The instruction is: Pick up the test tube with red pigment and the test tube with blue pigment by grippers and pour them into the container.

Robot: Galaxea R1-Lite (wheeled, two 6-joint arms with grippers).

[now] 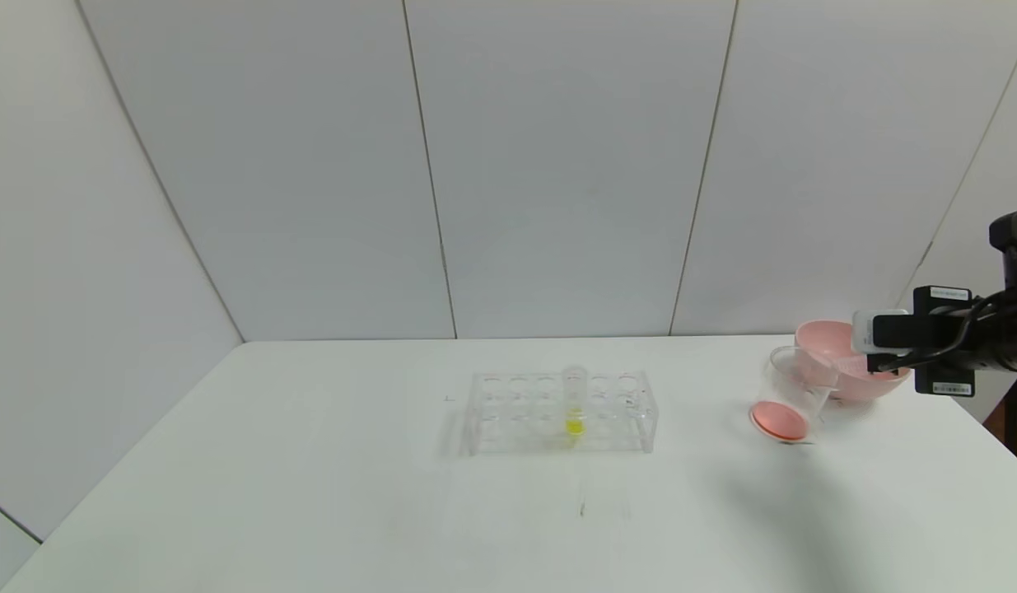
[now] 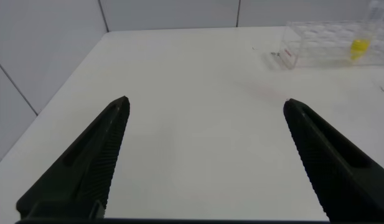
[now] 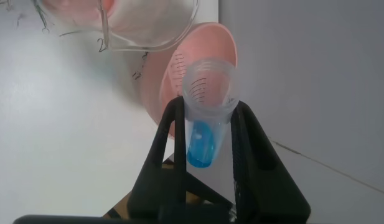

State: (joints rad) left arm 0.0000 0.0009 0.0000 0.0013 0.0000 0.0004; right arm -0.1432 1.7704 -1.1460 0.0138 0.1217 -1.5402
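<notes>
Right wrist view: the right gripper (image 3: 207, 134) fingers squeeze the blue tube (image 3: 204, 115) near the beaker (image 3: 148, 25); left gripper (image 2: 204, 158) fingers gape open.

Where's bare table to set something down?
Free: the left half of the table beside the tube rack, and the front strip below it. Crowded: far right corner, where the beaker, pink bowl and right gripper cluster.

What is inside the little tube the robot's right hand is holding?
Blue liquid sits at the rounded bottom of the test tube with blue pigment, clamped in the right gripper. The rest looks empty. The fingers cover its sides.
</notes>
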